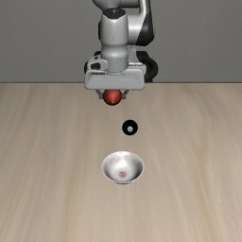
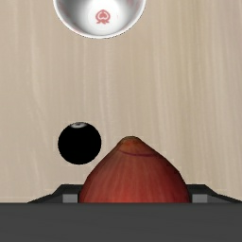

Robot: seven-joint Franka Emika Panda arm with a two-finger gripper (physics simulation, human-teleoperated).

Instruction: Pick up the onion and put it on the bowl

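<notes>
The gripper [image 1: 112, 92] is closed on the reddish-brown onion [image 1: 112, 96], with a finger pressing it from each side, over the far part of the wooden table [image 1: 38, 151]. A small black ball [image 1: 129, 128] lies nearer, slightly toward the exterior view's right. The metal bowl [image 1: 106, 166] sits nearer still, well apart from the onion.

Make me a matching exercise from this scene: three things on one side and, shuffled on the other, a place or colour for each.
Things:
1. onion
2. bowl
3. black ball

Descriptions:
A. silver, with a red mark inside
B. held in the gripper
C. on the table, between the other two

Pairs: 1-B, 2-A, 3-C.
</notes>
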